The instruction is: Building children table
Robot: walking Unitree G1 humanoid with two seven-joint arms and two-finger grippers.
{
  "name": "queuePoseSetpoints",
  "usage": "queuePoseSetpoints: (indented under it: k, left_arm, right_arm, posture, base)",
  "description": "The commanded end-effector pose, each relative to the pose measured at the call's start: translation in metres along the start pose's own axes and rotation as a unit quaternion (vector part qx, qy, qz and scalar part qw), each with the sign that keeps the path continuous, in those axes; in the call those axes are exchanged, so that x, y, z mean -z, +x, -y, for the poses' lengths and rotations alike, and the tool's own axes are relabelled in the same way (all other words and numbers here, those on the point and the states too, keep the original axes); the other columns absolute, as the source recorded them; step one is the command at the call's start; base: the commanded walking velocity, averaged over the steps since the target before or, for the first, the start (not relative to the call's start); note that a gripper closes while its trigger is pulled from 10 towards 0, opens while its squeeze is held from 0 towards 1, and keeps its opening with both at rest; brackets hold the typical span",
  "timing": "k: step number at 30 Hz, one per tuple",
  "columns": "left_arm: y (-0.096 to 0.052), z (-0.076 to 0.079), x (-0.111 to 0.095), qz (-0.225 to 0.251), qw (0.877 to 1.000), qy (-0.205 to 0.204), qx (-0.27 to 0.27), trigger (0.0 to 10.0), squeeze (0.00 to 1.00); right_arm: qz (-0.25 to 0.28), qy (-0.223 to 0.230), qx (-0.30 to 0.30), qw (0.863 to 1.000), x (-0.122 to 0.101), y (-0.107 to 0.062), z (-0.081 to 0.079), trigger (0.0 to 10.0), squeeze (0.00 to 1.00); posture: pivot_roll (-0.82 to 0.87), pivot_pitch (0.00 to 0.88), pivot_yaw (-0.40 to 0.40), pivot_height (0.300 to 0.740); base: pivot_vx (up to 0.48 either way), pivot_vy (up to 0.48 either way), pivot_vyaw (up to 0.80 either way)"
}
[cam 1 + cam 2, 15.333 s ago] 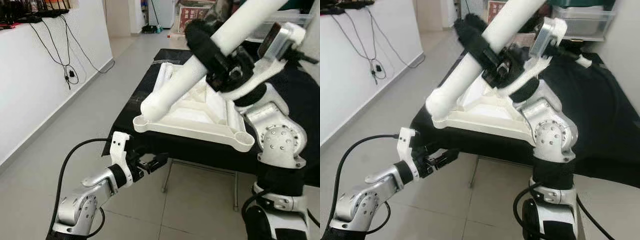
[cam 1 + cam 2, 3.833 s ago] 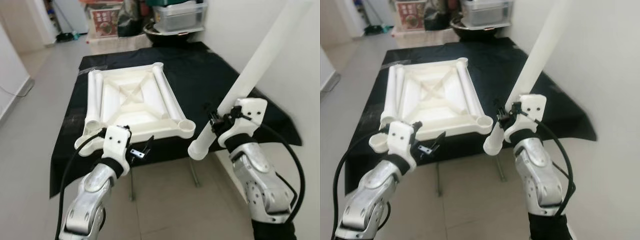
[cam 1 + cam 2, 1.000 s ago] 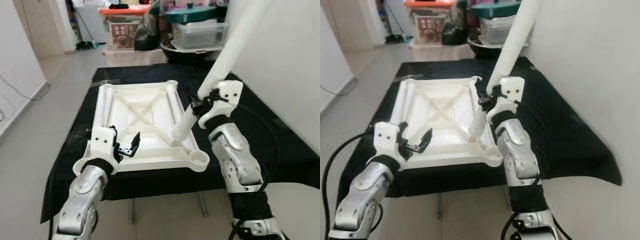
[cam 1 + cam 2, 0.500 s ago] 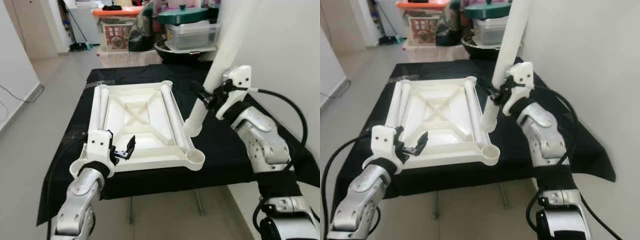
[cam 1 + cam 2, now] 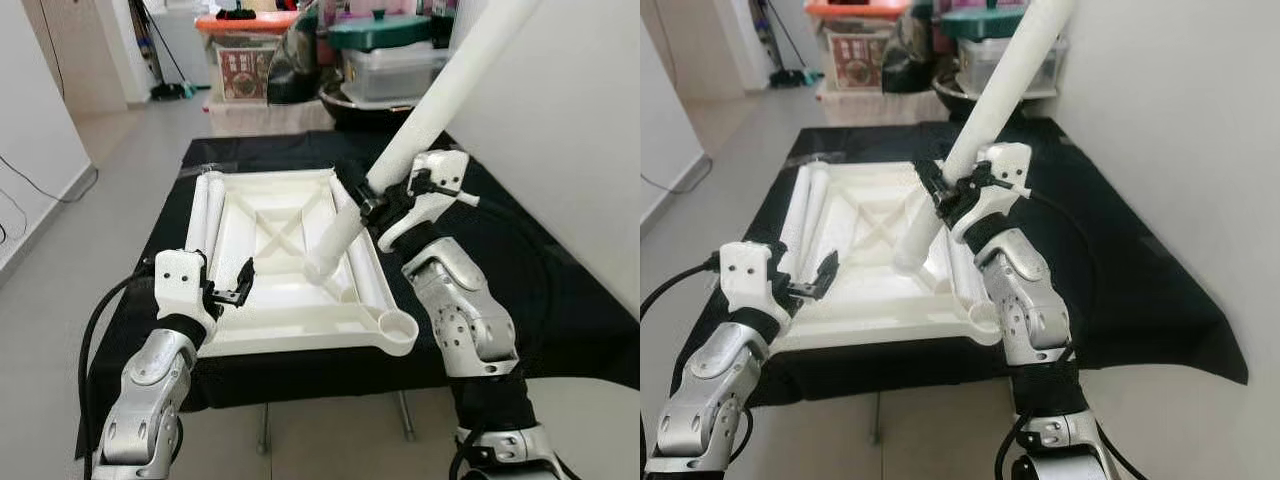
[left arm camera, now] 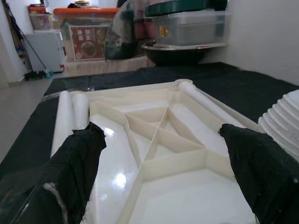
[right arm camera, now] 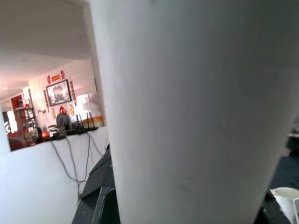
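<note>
a robot's right gripper [image 5: 372, 206] holds a long white table leg [image 5: 432, 112] over an upturned white tabletop [image 5: 285, 262] lying on a black-draped table [image 5: 500, 250], its jaws clamped around the leg low on its length. the leg slants steeply, its long axis running from about 1 o'clock, where the upper end leaves the frame, down to about 7 o'clock, where the blunt lower end [image 5: 322, 264] hangs above the ribbed inside of the tabletop, just beside its right rail. the open round corner socket [image 5: 398, 326] at the tabletop's near right corner lies from that lower end at roughly 4 o'clock, near but plainly apart, so the leg looks set to need swinging toward the robot and standing more upright before it can seat. the right gripper, already carrying the leg, is the nearer one to that socket. the left gripper [image 5: 237, 288] hovers at the tabletop's near left edge, at about 9 o'clock from the leg's lower end, its jaws spread wide and holding nothing; in the left wrist view its two black fingers [image 6: 77, 158] frame the tabletop's crossed ribs. two more white legs [image 5: 208, 205] lie side by side along the tabletop's left rail, and plastic storage boxes [image 5: 255, 55] stand on a raised, cloth-covered surface beyond the table
</note>
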State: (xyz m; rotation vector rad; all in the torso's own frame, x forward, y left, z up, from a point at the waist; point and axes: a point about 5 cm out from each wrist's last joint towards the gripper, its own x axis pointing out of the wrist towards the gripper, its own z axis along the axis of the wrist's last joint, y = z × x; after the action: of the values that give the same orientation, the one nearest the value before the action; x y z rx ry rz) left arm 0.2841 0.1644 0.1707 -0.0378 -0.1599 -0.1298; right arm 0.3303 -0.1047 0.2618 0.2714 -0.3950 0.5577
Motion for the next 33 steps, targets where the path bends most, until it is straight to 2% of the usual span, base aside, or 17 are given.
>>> queuePoseSetpoints:
  k: [1,13,25,33]
  left_arm:
    - [0.001,0.002,-0.001,0.002,1.000,-0.003,0.006,10.0,0.00]
    - [0.002,0.005,-0.002,0.008,1.000,0.004,0.013,10.0,0.00]
    - [0.002,0.012,-0.001,0.010,1.000,0.000,0.025,10.0,0.00]
    - [-0.003,0.017,0.006,-0.004,0.999,0.018,0.039,10.0,0.00]
  right_arm:
    - [0.004,0.012,0.001,1.000,0.000,0.000,0.001,10.0,0.00]
    - [0.002,0.014,0.018,1.000,0.000,-0.001,-0.001,10.0,0.00]
    - [-0.003,0.015,0.022,1.000,0.000,-0.002,0.002,10.0,0.00]
    - [-0.012,0.004,-0.019,1.000,-0.009,-0.005,0.008,10.0,0.00]
  posture:
    - [0.00,0.000,-0.005,0.740]
    - [0.01,0.000,-0.015,0.740]
    - [0.01,0.000,-0.017,0.740]
    - [0.01,0.000,-0.028,0.740]
  base:
    - [0.330,0.000,0.00]
    - [0.332,0.000,0.00]
    - [0.000,0.000,0.00]
    - [0.000,0.000,0.00]
